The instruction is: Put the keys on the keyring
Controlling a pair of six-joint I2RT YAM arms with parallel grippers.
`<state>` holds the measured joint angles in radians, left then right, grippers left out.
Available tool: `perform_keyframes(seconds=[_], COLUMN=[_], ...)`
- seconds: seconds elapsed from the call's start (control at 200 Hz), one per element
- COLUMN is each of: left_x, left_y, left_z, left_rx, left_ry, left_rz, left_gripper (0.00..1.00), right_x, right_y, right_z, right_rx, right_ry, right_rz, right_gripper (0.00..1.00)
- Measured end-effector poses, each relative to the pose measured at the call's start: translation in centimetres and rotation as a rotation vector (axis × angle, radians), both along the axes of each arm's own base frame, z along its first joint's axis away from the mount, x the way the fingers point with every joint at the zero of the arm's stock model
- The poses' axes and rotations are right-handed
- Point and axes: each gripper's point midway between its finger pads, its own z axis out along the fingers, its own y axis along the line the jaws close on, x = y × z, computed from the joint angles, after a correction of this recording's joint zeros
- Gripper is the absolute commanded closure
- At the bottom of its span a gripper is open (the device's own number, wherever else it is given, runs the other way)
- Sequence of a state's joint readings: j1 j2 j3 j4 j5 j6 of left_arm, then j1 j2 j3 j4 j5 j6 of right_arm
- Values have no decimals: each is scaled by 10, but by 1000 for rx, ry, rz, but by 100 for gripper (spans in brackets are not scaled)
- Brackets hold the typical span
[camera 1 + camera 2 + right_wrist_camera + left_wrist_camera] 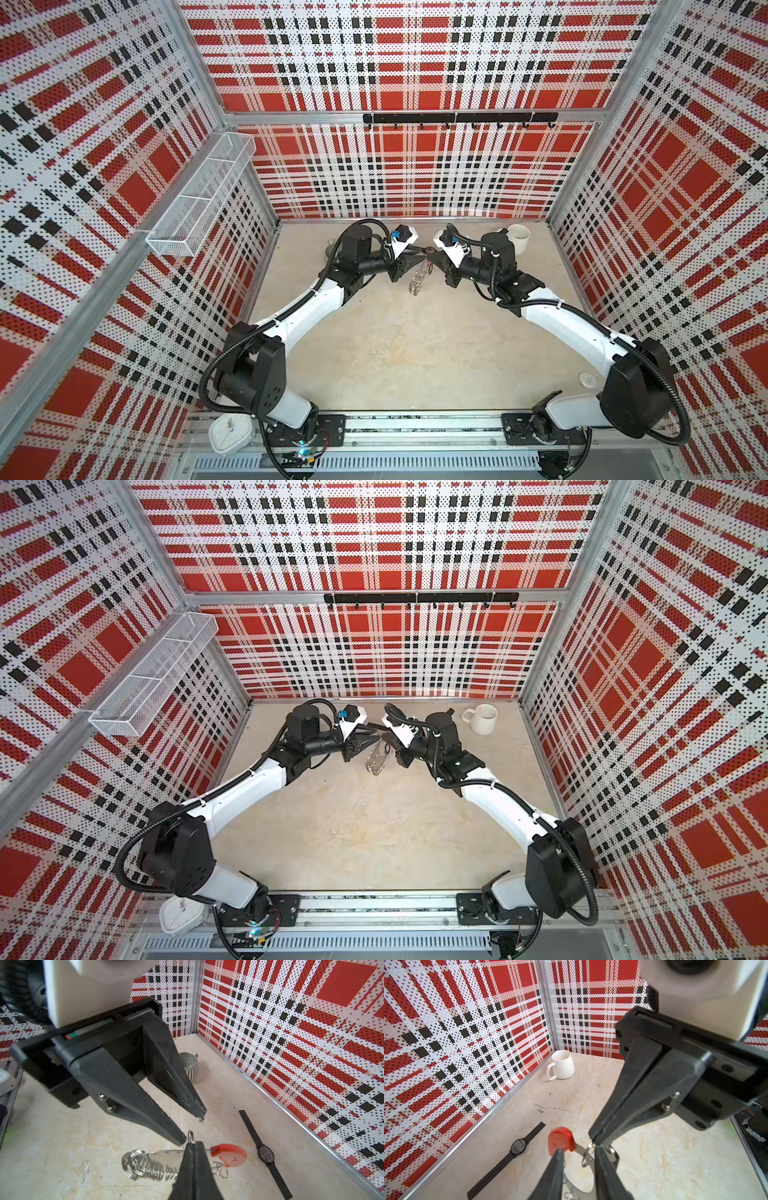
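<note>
Right gripper (593, 1144) clenched on the ringed edge of the keyring (164, 1155). It holds the keyring clear of the table (415, 353), over the middle near the far edge. Left gripper (192, 1130) partly open, fingers closing, tips just beside the same spot, facing the right one. Black wristwatch (266, 1154) lies flat along the far edge. White mug (484, 719) stands upright in the far right corner.

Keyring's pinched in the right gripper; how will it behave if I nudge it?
The keyring plate looks rigid metal, so it probably won't bend. Pinched near one edge by the right gripper, it may pivot or swing. Its loose rings will likely jangle.
</note>
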<state>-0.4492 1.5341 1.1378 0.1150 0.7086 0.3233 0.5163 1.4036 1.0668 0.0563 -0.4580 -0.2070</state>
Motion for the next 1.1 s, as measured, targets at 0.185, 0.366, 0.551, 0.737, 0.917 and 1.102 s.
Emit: perform_keyframes(seconds=[0.185, 0.366, 0.551, 0.737, 0.917, 1.102], left_x=[1, 2, 2, 2, 2, -4], left_y=[-2, -5, -7, -6, -6, 2], left_z=[-3, -7, -8, -10, -8, -24], left_rx=[1, 2, 9, 16, -19, -81], left_ry=[16, 33, 45, 58, 61, 115], left_rz=[-18, -37, -58, -63, -56, -11], left_gripper=[77, 88, 100, 100, 100, 100], right_x=[0, 0, 5, 6, 11, 14], right_y=[0, 1, 2, 3, 1, -10], right_z=[1, 2, 1, -1, 4, 20], right_rx=[7, 11, 8, 5, 35, 96], right_ry=[1, 3, 3, 9, 14, -12], right_rz=[0, 6, -3, -4, -39, -114], right_gripper=[100, 100, 100, 100, 66, 54])
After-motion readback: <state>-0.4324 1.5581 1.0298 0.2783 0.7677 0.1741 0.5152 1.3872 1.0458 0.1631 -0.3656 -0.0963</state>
